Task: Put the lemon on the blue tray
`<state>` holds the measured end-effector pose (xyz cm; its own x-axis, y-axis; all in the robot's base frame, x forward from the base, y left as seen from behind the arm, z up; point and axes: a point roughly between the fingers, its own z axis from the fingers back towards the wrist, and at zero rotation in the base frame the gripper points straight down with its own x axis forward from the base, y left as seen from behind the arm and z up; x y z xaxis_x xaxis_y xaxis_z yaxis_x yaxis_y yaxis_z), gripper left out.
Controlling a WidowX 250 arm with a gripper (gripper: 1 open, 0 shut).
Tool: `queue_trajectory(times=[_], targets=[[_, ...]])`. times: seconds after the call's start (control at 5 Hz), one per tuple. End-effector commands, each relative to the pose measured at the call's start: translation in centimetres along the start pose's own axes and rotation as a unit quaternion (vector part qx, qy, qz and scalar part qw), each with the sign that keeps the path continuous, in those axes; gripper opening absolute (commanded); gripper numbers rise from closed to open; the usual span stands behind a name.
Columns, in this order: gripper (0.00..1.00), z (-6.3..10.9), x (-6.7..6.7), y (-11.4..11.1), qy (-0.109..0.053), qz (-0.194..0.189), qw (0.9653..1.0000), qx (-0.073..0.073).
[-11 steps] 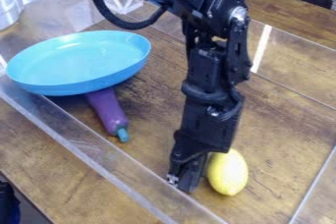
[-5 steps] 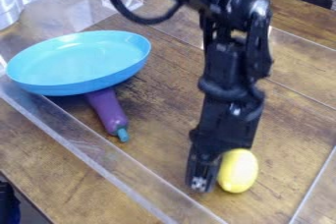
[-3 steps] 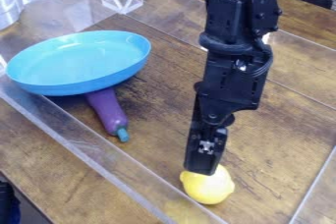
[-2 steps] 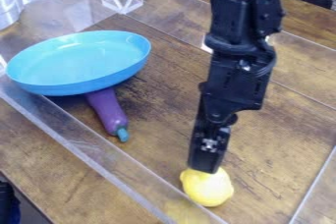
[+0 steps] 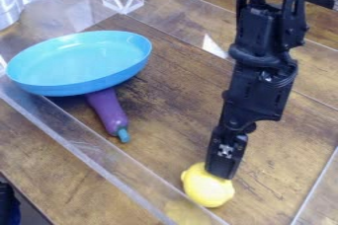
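The blue tray (image 5: 77,59) sits at the left on the wooden tabletop (image 5: 165,91), its round shallow dish tilted slightly, with its near rim resting over the upper end of the purple eggplant (image 5: 109,112). The eggplant lies on the tabletop pointing toward the front, its teal stem at the lower end, just beside a raised transparent edge that runs diagonally across the surface. To the right, well apart from the tray and the eggplant, the lemon (image 5: 205,187) rests on the tabletop near the front edge of the view. The black robot arm (image 5: 268,61) descends from the upper right, pointing steeply downward. Its claw (image 5: 222,160) is directly above and slightly right of the lemon, with the lower tip at the top of the fruit; contact cannot be confirmed. The claw is closed, with its jaws together and nothing gripped between them. The lemon is not on the tray.
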<state>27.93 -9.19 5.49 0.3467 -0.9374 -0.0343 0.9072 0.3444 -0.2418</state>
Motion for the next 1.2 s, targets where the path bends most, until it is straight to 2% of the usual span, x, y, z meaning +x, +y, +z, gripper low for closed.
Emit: queue_trajectory(times=[0.0,0.2,0.4,0.6,1.0], targets=[[1.0,1.1,0.9,-0.2,-0.009,-0.025,0.9995,0.017],[1.0,0.9,1.1,-0.4,-0.006,-0.037,0.9992,0.014],[1.0,0.9,1.8,0.1,-0.015,0.009,0.9998,0.011],[1.0,0.8,2.7,0.5,-0.023,0.053,0.9983,0.008],[1.0,-2.2,2.3,0.4,-0.017,0.052,0.9985,0.001]])
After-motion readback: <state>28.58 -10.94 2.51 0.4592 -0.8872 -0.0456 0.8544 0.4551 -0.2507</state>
